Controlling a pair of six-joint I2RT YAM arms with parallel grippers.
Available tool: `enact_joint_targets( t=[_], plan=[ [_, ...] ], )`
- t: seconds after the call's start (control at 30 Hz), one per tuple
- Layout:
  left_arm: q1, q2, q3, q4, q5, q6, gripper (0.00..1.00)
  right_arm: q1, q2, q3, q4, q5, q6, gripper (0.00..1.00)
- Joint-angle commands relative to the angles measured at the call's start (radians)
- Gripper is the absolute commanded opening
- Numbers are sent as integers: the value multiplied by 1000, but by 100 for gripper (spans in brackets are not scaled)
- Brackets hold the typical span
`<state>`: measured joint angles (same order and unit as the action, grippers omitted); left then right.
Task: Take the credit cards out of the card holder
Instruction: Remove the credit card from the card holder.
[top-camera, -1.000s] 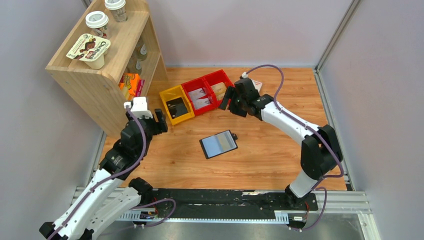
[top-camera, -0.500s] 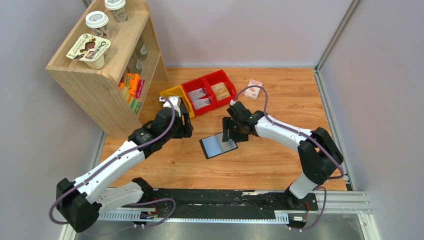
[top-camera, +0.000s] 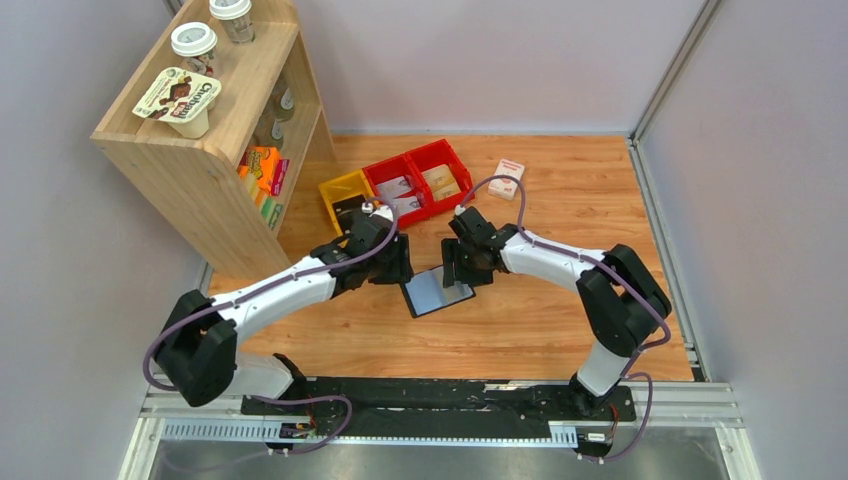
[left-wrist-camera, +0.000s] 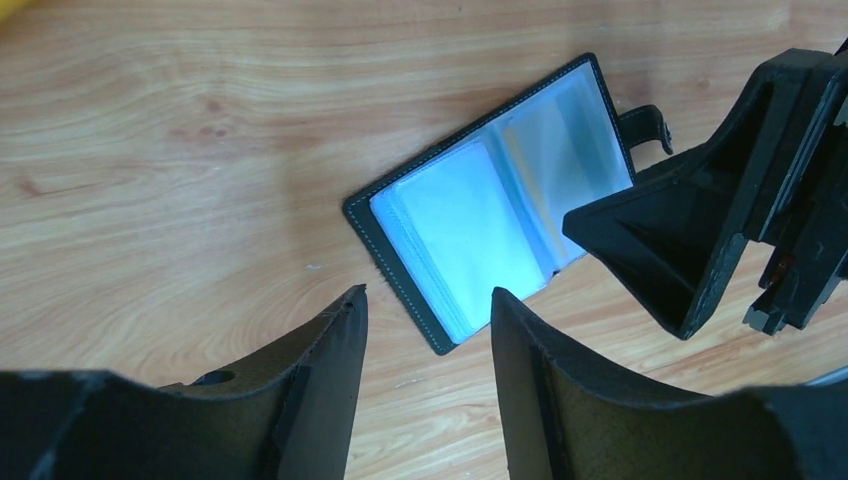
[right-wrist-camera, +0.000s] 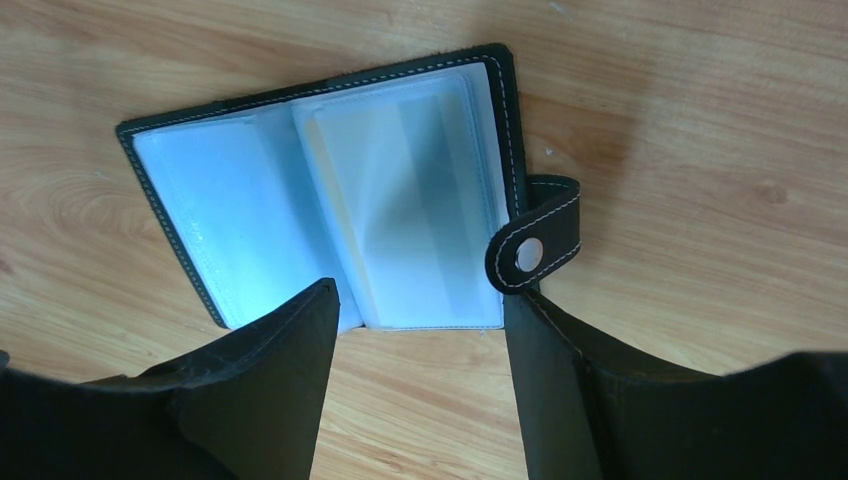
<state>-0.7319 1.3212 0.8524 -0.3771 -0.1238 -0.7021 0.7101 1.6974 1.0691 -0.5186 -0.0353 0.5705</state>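
L gripper (left-wrist-camera: 428, 385) & R gripper (right-wrist-camera: 420, 390) hover, jaws apart, empty, over open black bifold card holder (right-wrist-camera: 250, 200); unpinned, it likely slides when tan card (right-wrist-camera: 400, 200) gets tugged.

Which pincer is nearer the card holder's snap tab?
Right. The right pincer hangs beside the black snap tab; the left pincer hangs at the black card holder's opposite end.

card holder (right-wrist-camera: 300, 200): black, white stitching, pale-blue sleeves | table (right-wrist-camera: 700, 150): tan wood-grain

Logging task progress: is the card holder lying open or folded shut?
Open: the card holder lies spread flat, both pocket pages facing up, snap tab unfastened.
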Motion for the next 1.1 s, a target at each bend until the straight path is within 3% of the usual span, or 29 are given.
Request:
enact_joint_targets(
  t=[0.0, 0.27, 0.5, 0.83, 1.07],
  plan=[
    [-9, 62, 33, 101, 53, -27, 55, 0, 31, -11, 38, 9, -14, 64],
    [-14, 193, 25, 156, 113, -40, 53, 0, 50, -8, 32, -1, -20, 64],
    [-12, 269, 4, 184, 147, -73, 47, 0, -5, -26, 58, -34, -29, 57],
    [-14, 309, 10, 176, 167, -91, 37, 0, -54, -28, 95, -101, -35, 52],
    [-14, 306, 5, 178, 170, -96, 36, 0, -105, -26, 104, -123, -35, 54]
  ],
)
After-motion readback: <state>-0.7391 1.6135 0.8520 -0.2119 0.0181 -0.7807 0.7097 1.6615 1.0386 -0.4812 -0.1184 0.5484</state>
